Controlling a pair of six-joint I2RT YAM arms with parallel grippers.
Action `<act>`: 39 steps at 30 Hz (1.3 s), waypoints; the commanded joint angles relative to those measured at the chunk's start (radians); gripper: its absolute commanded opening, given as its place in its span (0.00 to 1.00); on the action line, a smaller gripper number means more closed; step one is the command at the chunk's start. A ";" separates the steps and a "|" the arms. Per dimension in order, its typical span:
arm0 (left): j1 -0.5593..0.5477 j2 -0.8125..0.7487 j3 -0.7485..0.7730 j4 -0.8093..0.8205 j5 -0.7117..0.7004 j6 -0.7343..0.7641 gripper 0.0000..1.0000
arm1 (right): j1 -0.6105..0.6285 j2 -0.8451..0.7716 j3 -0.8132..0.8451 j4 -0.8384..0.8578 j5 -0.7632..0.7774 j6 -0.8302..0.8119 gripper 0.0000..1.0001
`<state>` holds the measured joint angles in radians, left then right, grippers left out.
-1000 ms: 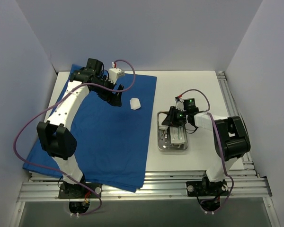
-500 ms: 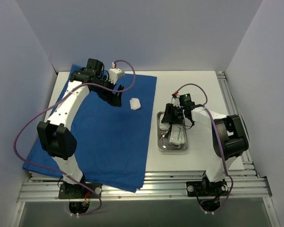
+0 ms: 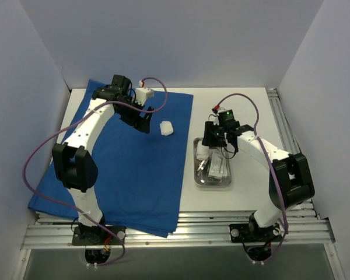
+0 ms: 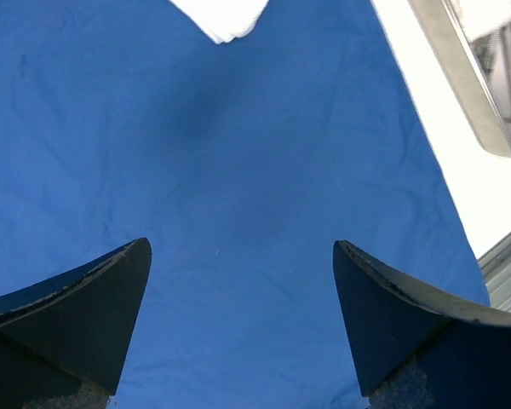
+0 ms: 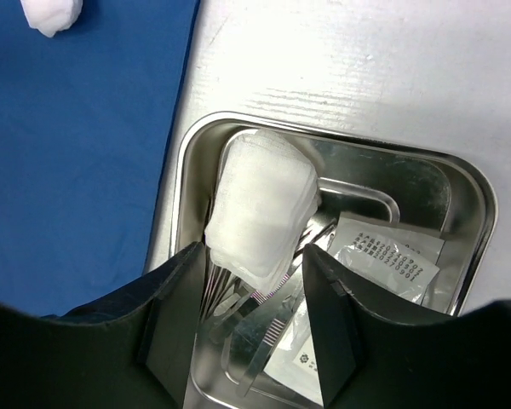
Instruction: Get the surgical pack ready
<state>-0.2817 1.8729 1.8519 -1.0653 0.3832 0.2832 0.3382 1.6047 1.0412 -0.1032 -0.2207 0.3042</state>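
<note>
Surgical pack (image 3: 122,175), laid out: blue sheet (image 4: 238,128) at frame left, steel tray (image 5: 468,196) centre-right.
Your right gripper (image 5: 254,256) is part-open over a gauze pad (image 5: 264,196) in the tray, half hiding the instruments (image 5: 238,311). The packets (image 5: 383,256) are partly cut off. Your left gripper (image 4: 240,247) gapes wide over the sheet.

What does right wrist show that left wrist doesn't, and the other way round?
Right wrist only: the inside of the tray, with a gauze stack between the fingers of the right pincer (grip unclear), printed packets and thin metal instruments.
Left wrist only: the left pincer, wide open over bare blue cloth, plus a strip of grey rail at lower right.
Both: the blue cloth, the loose gauze pad lying on it, the white table, and the tray, though left wrist catches only one corner.
</note>
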 commanded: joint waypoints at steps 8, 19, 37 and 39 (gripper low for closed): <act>-0.037 0.231 0.168 0.178 -0.110 -0.162 0.70 | 0.048 -0.084 0.028 0.029 0.061 0.021 0.43; -0.068 0.529 0.444 0.243 0.006 -0.200 0.82 | 0.053 -0.132 -0.033 0.020 0.080 0.027 0.43; -0.077 0.706 0.541 0.214 0.029 -0.231 0.69 | 0.053 -0.146 -0.047 0.013 0.089 0.026 0.42; -0.076 0.713 0.534 0.214 0.031 -0.233 0.62 | 0.055 -0.154 -0.052 0.013 0.090 0.027 0.42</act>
<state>-0.3534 2.5649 2.3528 -0.8478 0.3714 0.0559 0.3878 1.4960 1.0027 -0.0799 -0.1524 0.3210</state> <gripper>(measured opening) 0.635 0.426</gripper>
